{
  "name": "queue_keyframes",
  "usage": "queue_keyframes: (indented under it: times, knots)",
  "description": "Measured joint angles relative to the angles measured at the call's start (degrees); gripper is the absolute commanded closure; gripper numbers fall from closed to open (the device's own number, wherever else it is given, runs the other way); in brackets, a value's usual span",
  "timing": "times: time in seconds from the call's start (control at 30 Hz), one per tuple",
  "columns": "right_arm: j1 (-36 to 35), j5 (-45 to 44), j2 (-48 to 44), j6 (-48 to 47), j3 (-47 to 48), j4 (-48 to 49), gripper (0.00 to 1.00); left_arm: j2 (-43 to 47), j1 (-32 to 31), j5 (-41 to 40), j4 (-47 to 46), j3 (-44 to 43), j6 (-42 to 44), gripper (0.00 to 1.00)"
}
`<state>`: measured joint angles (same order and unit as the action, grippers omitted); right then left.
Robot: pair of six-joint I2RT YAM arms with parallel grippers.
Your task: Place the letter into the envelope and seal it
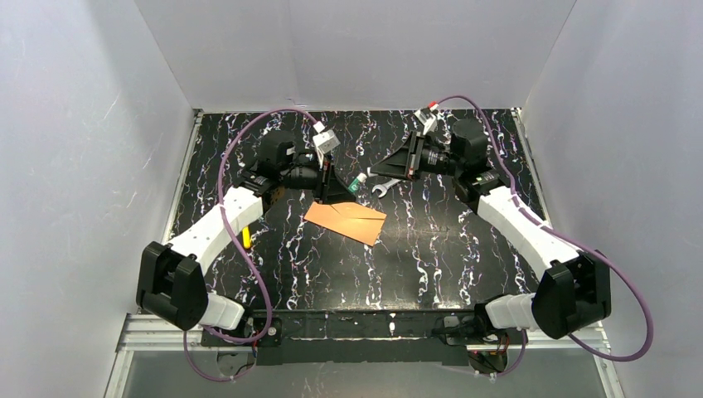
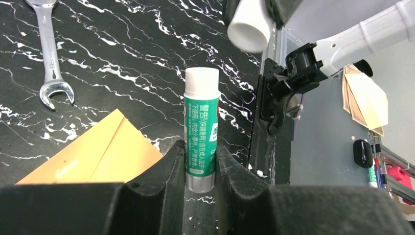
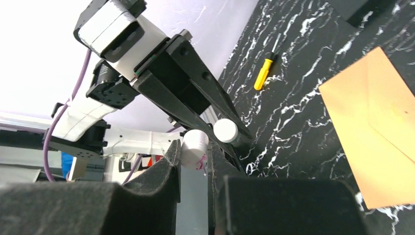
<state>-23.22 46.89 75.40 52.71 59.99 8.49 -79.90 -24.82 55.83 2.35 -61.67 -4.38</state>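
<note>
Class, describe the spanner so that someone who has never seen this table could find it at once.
On the black marbled table, find the orange-brown envelope near the middle. Just beyond its far right corner lies the spanner. It is the only bare silver tool, with an open forked end, unlike the yellow-handled screwdriver near the left arm.

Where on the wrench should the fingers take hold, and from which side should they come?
Probably mid-shank. The wrench lies flat on the table, apart from the envelope, so come from directly above, with the fingers across the shank's narrow width, which is slimmer than the open head.
</note>
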Motion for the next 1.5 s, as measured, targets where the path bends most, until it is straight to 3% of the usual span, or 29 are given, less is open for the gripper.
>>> queue_keyframes:
  times: [0.13,0.57,1.0,1.3,1.5]
  knots:
    - [-1.81,-0.22,0.98,1.99,0.00,2.58,0.99,0.17,-0.63,-0.04,-2.43,0.28,-2.14,1.00]
    - [-2.73,-5.22,1.38,-1.92,0.24,-2.99,0.99,3.30,-0.81,-5.81,-4.87,2.93,-4.70,1.00]
    - [-4.22,-5.44,2.69,3.87,0.20,6.01,0.99,3.30,-0.81,-2.97,-4.87,2.93,-5.70,1.00]
    - [-4.28,-6.12,2.91,0.87,1.44,2.78,0.99,3.30,-0.83,-3.56,-4.04,2.93,-5.31,1.00]
    - [-4.28,-8.39,2.29,-1.05,1.79,-1.27,0.99,3.63,-0.87,-9.03,-3.54,3.06,-5.18,1.00]
